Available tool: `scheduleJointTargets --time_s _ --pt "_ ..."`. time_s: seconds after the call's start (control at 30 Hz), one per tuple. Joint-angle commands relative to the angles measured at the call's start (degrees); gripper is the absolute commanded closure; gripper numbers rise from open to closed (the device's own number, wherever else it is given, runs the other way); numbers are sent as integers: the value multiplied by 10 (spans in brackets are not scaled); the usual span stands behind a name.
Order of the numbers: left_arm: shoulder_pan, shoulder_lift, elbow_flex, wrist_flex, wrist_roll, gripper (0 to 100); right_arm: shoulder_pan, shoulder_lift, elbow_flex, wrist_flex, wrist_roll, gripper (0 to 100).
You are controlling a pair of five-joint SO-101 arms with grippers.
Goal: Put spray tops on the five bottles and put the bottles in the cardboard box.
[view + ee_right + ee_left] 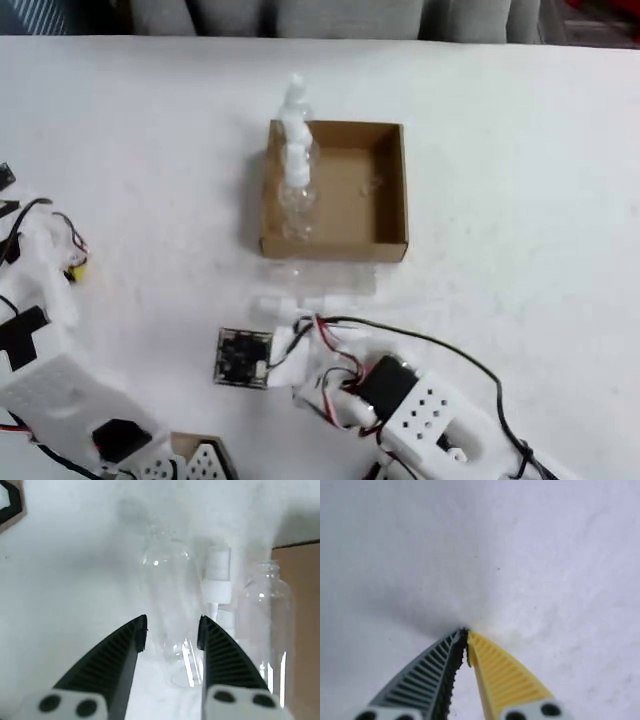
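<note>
The cardboard box sits mid-table. Along its left wall are three clear bottles with white spray tops, in a row from far to near. On the table in front of the box lie clear topless bottles. In the right wrist view, my right gripper is open with its fingers on either side of the base of one clear bottle. Beside that bottle lie a loose white spray top and a second clear bottle, next to the box. My left gripper is shut and empty, its tips on the bare table.
A small black square piece, the wrist camera, is part of the right arm, whose cables loop over the table. The left arm is at the near left corner. Chairs stand beyond the table's far edge.
</note>
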Motion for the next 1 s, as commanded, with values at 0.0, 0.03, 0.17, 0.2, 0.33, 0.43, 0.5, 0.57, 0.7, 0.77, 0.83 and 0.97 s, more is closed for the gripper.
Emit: scheduleJointTargets --time_s 0.0,0.03,0.17,0.2,0.33,0.43,0.5,0.57,0.7,0.77,0.83,0.97 --pt "3 0 -18 -1 -11 972 -42 18 -7 -24 28 828" --pt "5 0 -18 -1 -11 972 -51 25 -7 -24 47 810" --pt "6 0 -18 0 -43 972 -56 69 -22 -25 80 738" --pt "6 0 -18 0 -43 972 -55 83 -32 -25 85 732" --pt "6 1 -18 0 -46 972 -55 146 -70 -31 104 732" --pt "6 1 -18 1 -46 972 -48 201 -84 -58 104 732" --pt "6 0 -15 1 -47 972 -46 239 -88 -78 105 733" --pt "12 -3 -8 -2 -47 972 -46 274 -96 -92 105 733" --pt "15 -27 16 -18 -62 972 -45 327 -122 -94 105 734" --pt "15 -43 33 -30 -63 972 -45 346 -129 -95 105 734" --pt "15 -57 47 -39 -64 972 -45 361 -135 -95 105 735" --pt "15 -70 61 -48 -65 972 -45 375 -145 -95 105 852"
